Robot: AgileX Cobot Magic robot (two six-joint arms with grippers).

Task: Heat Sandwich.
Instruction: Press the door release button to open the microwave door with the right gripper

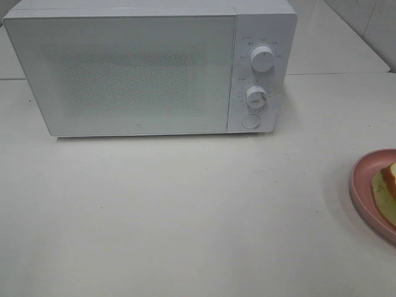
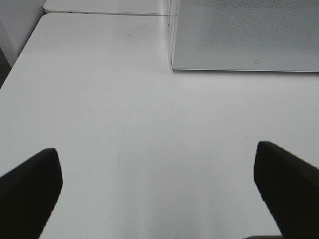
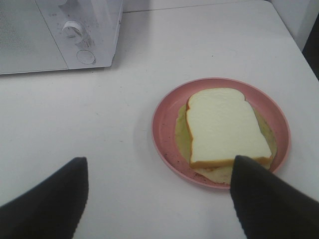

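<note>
One thick slice of pale bread with an orange-brown crust tops the sandwich (image 3: 227, 127), and yellow-green filling spreads out beneath it on a round pink plate (image 3: 164, 124). From the high camera we find it at four o'clock on the white table (image 1: 185, 216), with the microwave (image 1: 124, 74) at twelve, door shut. That view's edge cuts off most of plate and sandwich. Our right gripper (image 3: 159, 199) stands spread wide, one finger (image 3: 269, 199) covering the sandwich's corner. Our left gripper (image 2: 159, 194) gapes over bare table. Dial markings are too small to read.
</note>
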